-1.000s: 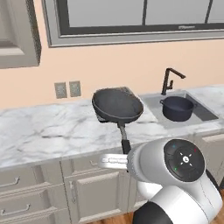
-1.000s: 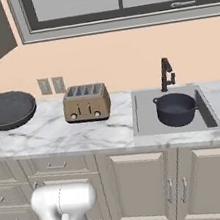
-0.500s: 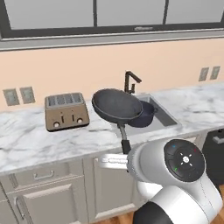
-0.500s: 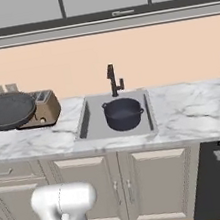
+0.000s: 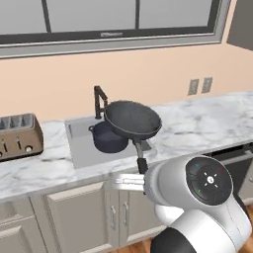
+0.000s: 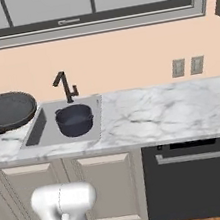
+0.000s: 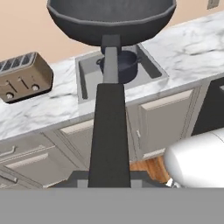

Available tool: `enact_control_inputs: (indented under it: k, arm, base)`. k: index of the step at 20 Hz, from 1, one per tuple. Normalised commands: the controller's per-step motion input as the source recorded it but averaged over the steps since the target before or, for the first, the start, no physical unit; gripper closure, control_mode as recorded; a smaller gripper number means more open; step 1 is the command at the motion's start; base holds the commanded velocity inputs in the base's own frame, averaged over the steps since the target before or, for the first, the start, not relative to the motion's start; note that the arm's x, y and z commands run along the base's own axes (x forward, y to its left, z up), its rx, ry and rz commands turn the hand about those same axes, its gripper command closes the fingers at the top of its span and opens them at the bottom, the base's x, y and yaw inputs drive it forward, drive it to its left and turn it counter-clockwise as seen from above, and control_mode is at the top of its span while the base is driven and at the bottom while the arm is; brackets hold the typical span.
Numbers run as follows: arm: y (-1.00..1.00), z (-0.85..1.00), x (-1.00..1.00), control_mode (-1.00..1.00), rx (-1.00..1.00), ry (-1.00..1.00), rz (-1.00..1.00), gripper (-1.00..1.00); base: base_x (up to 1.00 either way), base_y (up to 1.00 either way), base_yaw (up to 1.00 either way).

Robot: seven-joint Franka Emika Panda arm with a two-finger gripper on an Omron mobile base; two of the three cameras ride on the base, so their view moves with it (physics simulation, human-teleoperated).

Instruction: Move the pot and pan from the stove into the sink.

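Hand view puts the pan's handle nearest you, with the gripper (image 7: pixel 109 181) clamped on it and the pan (image 7: pixel 111 19) held in the air short of the sink (image 5: pixel 79 148). Farther on, the pot (image 5: pixel 109 138) already sits in the basin, so you have half the job left. No readable writing anywhere.

Base views flank arm — share sink (image 5: pixel 81 148); hand view close.
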Motion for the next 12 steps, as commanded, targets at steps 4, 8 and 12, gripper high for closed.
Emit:
enact_control_inputs:
  k: [4, 8, 12]
  arm:
    - [0.0, 0.0, 0.0, 1.0, 0.0, 0.0, 0.0, 1.0]
    - [0.0, 0.0, 0.0, 1.0, 0.0, 0.0, 0.0, 1.0]
    - [0.0, 0.0, 0.0, 1.0, 0.0, 0.0, 0.0, 1.0]
  base:
    - [0.21, -0.76, -0.09]
    - [0.21, -0.75, -0.08]
    - [0.18, -0.67, -0.07]
